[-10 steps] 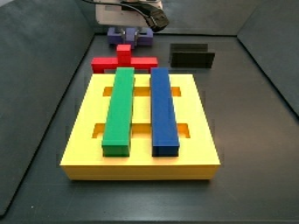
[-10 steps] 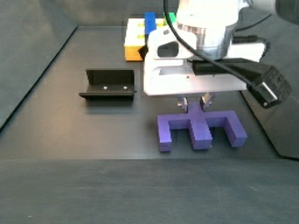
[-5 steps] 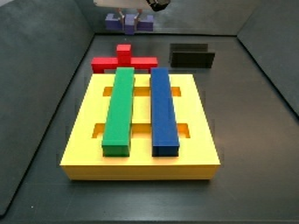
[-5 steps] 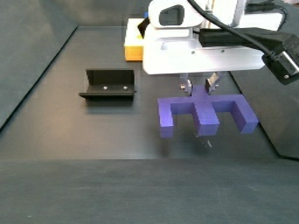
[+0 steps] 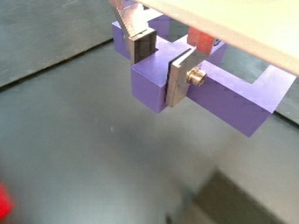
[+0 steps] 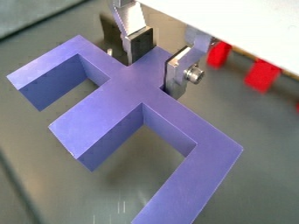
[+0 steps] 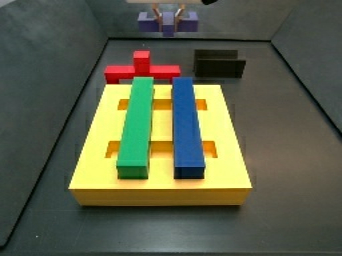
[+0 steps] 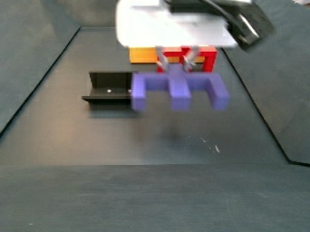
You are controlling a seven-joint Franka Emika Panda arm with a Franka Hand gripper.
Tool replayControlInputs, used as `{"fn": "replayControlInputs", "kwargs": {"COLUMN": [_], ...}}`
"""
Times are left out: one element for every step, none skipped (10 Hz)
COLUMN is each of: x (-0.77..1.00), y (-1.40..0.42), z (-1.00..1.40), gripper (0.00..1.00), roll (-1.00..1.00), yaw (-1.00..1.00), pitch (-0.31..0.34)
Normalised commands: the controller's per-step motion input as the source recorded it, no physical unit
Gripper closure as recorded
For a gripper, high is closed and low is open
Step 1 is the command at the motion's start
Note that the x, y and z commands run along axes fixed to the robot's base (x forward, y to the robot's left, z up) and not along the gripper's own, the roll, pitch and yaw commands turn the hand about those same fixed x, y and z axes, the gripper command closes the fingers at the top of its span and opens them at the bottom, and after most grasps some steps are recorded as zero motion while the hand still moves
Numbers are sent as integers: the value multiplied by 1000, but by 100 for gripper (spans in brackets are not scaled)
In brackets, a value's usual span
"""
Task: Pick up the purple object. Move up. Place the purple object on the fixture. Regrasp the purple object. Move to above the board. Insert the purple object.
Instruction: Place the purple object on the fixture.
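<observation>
In a side view the fixture [image 8: 111, 88] sits on the floor toward the left edge. Just right of it, my gripper [image 8: 179, 60] hangs above the floor, jaws clamped on the centre stub of the purple object [image 8: 179, 89], lifted clear, prongs level.

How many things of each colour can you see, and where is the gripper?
Purple: 1, the matte purple blocky piece, held up in the air by the gripper
Red: 1, the red cross-shaped block
Green: 1, the long green bar
Blue: 1, the long dark-blue bar
Yellow: 1, the big yellow board
Black: 1, the black fixture
Total: 6
</observation>
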Motion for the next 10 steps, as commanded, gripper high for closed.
{"fn": "replayControlInputs", "kwargs": {"x": [1000,1000,1000,994,983,911,929,780,717,720], "y": [-537,-574,-523,-420,-191,0,-91,-20,0,0], "z": [297,357,217,37,0,-149,-123,0,37,31], "gripper": [100,100,100,100,100,100,100,100,100,100], "roll": [-26,-140,-106,-100,-157,-300,-551,-1000,-1000,-1000], "yaw": [0,0,0,0,20,77,0,0,0,0], "pitch": [63,109,183,286,354,469,343,234,177,160]}}
